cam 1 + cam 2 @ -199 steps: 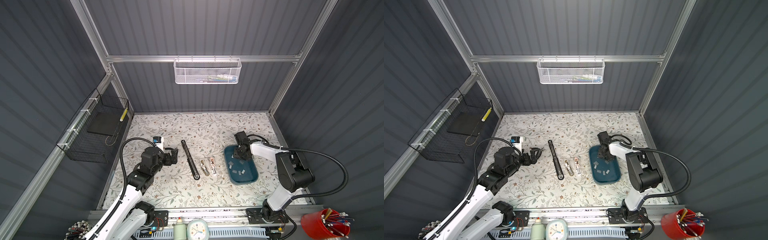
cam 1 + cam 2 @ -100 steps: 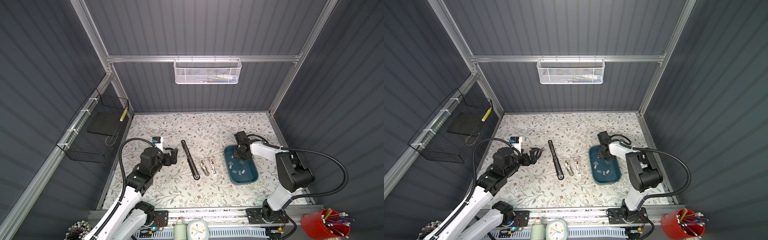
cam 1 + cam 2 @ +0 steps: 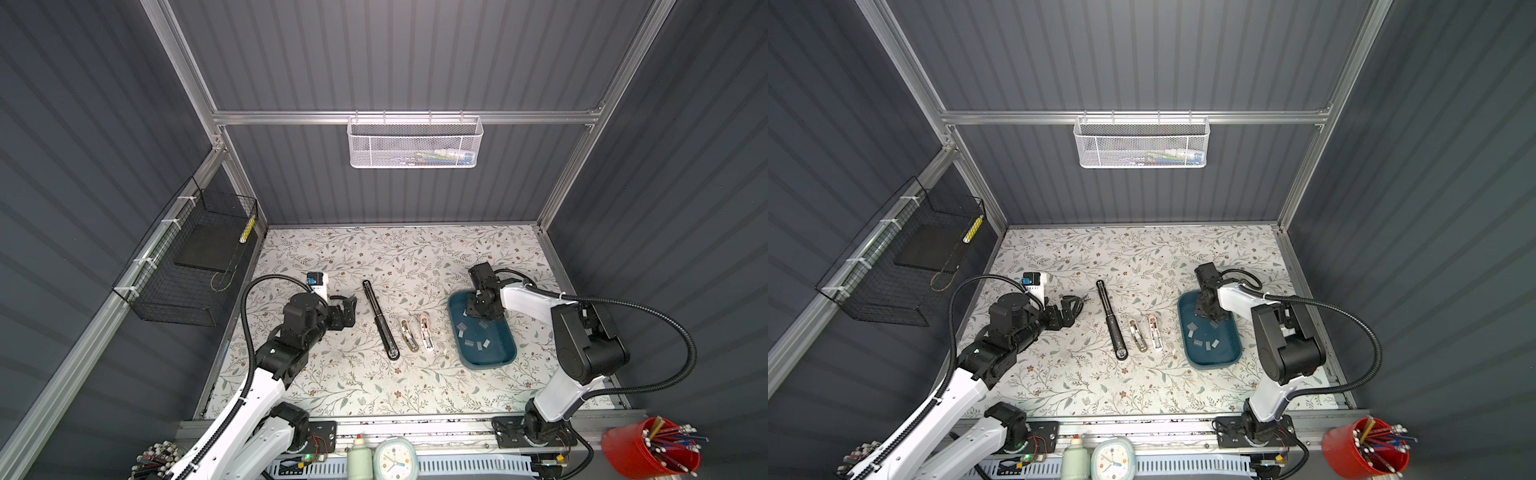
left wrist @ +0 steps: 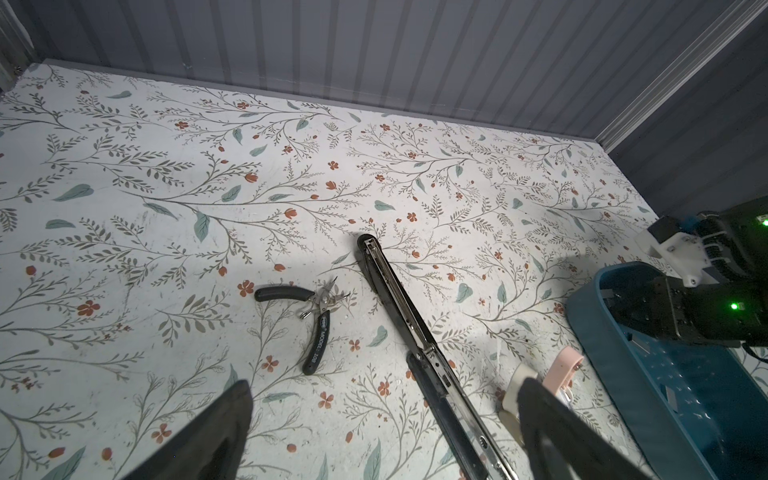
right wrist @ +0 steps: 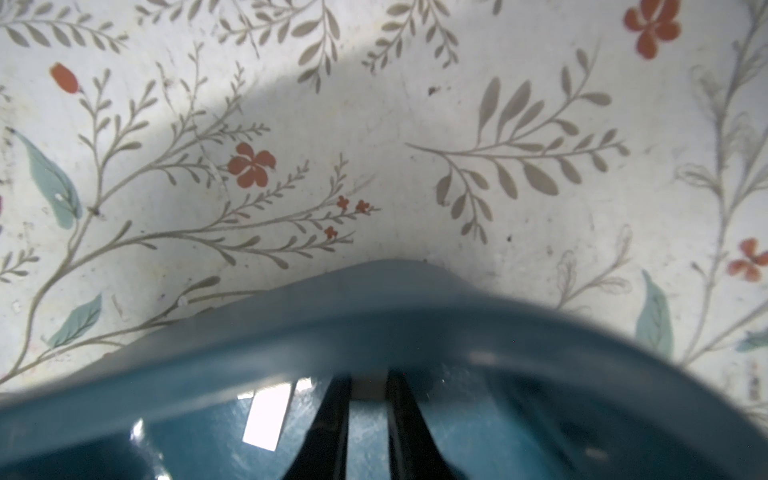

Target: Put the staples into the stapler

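A long black stapler (image 3: 380, 320) lies opened flat at the table's middle, with a beige small stapler (image 3: 409, 334) and a pink one (image 3: 427, 332) to its right. Several grey staples (image 3: 469, 343) lie loose in the blue tray (image 3: 505, 357). My right gripper (image 5: 368, 386) reaches down into the tray's far corner. Its fingers (image 5: 332, 415) are shut on a small grey staple strip held between the tips. Another strip (image 5: 266, 415) lies beside them. My left gripper (image 4: 382, 419) hovers open and empty left of the black stapler (image 4: 419, 357).
Small black-handled pliers (image 4: 316, 320) lie just beyond the left gripper. The white part with blue behind it is the left arm's own wrist camera and mount. A black wire basket (image 3: 199, 266) hangs on the left wall, a white mesh basket (image 3: 415, 141) on the back wall. A red pencil cup (image 3: 650, 453) stands front right.
The right gripper's fingers have drawn together inside the tray's far corner. The left arm has hardly moved and its jaws stay wide.
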`<state>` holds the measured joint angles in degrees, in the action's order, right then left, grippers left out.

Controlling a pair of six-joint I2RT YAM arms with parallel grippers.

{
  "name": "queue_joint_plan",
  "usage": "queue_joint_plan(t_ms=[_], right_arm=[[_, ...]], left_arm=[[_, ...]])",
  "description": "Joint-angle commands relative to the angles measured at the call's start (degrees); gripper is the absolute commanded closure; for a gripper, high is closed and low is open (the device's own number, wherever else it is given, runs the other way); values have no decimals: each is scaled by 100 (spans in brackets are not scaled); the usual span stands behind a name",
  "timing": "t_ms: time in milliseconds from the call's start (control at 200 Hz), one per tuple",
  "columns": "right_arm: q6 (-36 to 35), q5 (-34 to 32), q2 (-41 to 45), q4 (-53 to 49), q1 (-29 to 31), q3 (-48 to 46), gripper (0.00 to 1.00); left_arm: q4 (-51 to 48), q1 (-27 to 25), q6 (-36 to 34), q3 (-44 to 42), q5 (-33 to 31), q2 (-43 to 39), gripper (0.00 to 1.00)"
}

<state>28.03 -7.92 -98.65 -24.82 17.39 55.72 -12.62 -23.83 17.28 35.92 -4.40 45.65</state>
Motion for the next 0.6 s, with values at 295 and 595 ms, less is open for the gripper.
queue_joint_plan(t_ms=[295,595], right_arm=[[107,-409,-306,-423,-20,348,67],[89,-433,-425,-434,-25,498,67]], left_arm=[[146,19,-119,-42,160,-46,1],[164,19,-106,-81,230,-119,1]])
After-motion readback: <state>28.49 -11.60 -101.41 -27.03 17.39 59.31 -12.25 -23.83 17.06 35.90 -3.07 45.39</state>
